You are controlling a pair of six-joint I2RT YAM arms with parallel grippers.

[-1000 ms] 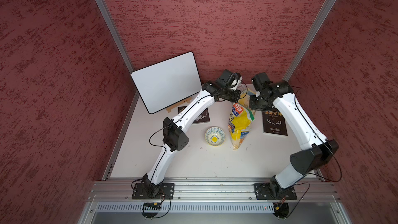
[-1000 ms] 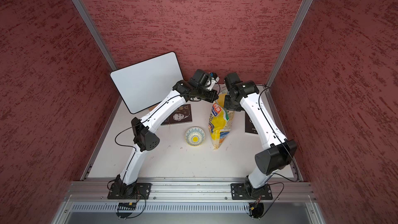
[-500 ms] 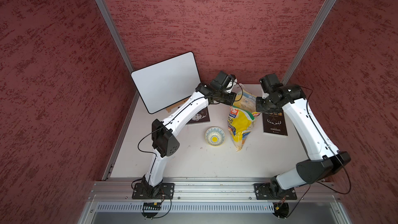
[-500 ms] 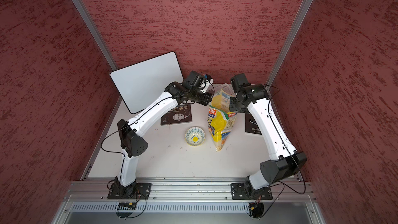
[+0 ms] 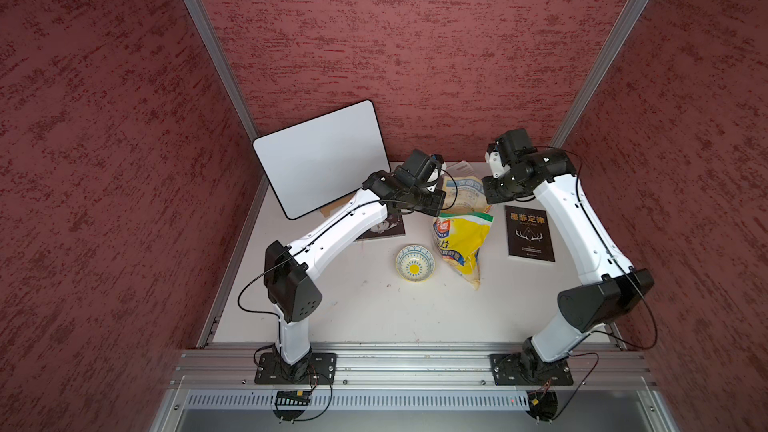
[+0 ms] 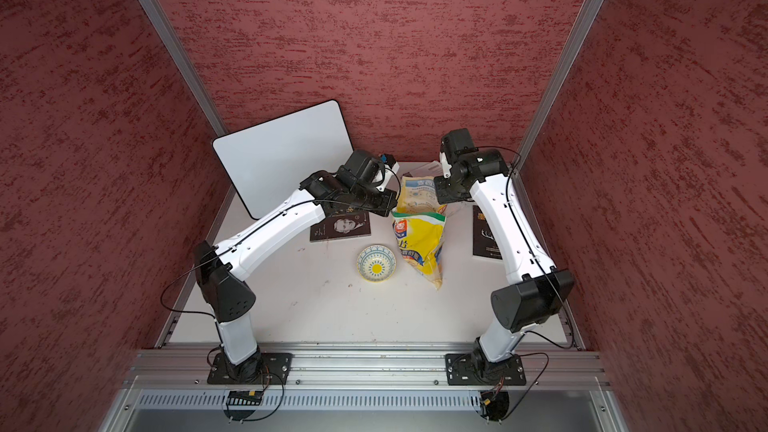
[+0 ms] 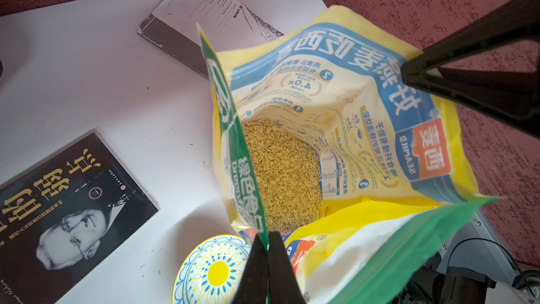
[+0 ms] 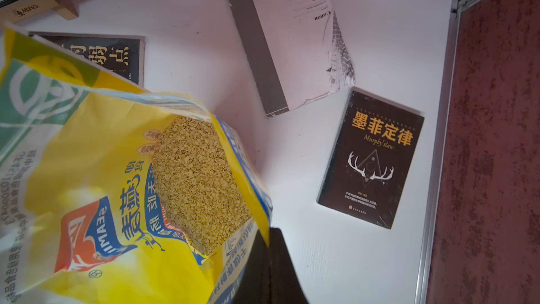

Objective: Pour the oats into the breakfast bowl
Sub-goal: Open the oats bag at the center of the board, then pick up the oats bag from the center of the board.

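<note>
Oats (image 7: 280,176) sit deep in the bag (image 5: 459,238); your left gripper (image 7: 267,241) and right gripper (image 8: 270,235) both pinch its open rim.

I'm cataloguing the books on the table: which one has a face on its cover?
The black portrait book, beneath the left arm; the black Murphy's law book, beside the right arm, shows antlers instead.
</note>
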